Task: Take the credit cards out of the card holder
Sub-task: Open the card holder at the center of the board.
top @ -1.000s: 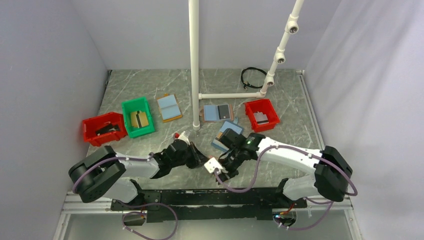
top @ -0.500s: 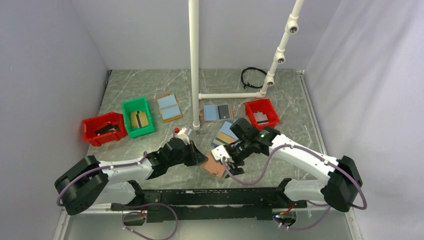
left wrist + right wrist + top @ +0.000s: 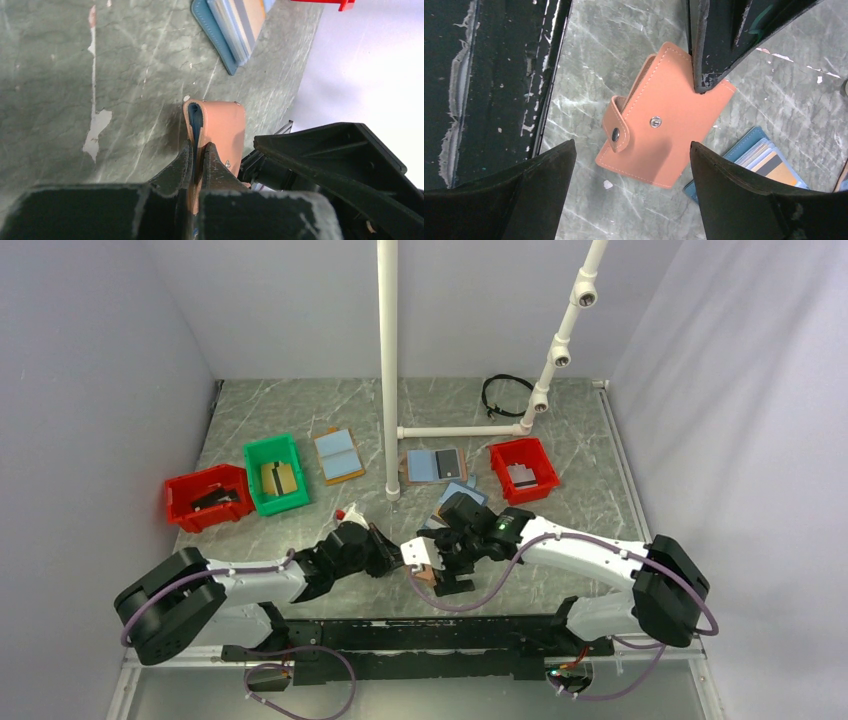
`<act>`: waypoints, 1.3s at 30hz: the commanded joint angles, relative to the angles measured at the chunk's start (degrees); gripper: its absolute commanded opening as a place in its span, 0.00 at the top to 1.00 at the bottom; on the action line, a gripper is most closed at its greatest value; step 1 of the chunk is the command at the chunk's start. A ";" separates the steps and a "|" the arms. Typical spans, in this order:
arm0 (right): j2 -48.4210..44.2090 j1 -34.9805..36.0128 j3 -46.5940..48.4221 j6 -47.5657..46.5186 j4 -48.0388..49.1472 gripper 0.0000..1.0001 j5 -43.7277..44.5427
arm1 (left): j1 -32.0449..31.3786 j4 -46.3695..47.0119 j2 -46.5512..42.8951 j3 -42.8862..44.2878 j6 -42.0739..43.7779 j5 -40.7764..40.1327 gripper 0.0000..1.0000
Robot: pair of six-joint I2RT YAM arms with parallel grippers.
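The card holder [image 3: 433,465] lies open and flat by the white pole, and a dark grey credit card [image 3: 449,462] shows in its right half. My left gripper [image 3: 199,147] is shut on the edge of a different holder, a folded salmon-tan one [image 3: 222,125] with a snap strap, held near the table's front middle. My right gripper [image 3: 631,145] hangs open just above that folded holder [image 3: 659,125], its fingers apart on either side and touching nothing. In the top view the right wrist hides most of the folded holder [image 3: 428,577].
A blue-rimmed holder [image 3: 754,160] with a striped card lies just behind the grippers. A tan-rimmed open holder [image 3: 338,453], a green bin [image 3: 275,475] and a red bin [image 3: 208,497] are at the left. Another red bin [image 3: 524,470] and the pipe frame [image 3: 388,370] stand further back.
My right gripper opened and let go of the folded holder, swung right, then came back over it. The left gripper kept its hold throughout.
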 commanded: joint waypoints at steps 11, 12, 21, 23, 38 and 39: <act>3.25 4.11 -0.77 0.05 3.95 0.13 8.71 | -0.02 0.35 -6.12 -0.32 -9.00 -1.30 1.00; 3.65 4.42 -0.80 0.13 4.42 0.13 10.12 | -0.01 0.23 -6.52 -0.27 -9.20 -1.16 1.00; 1.36 4.52 -0.43 0.15 4.57 0.28 11.21 | 0.00 -3.98 -11.89 -0.11 -10.27 -1.43 1.00; 1.39 4.52 -0.14 0.05 4.26 0.34 11.33 | -0.03 -4.92 -12.98 0.00 -10.32 -1.47 1.00; -1.46 2.05 2.13 0.46 1.34 1.00 8.13 | -0.02 -1.38 -13.08 -0.61 -10.76 -0.83 1.00; -1.54 1.83 2.25 0.50 1.17 1.00 7.86 | -0.06 -1.07 -12.90 -0.65 -10.83 -0.80 1.00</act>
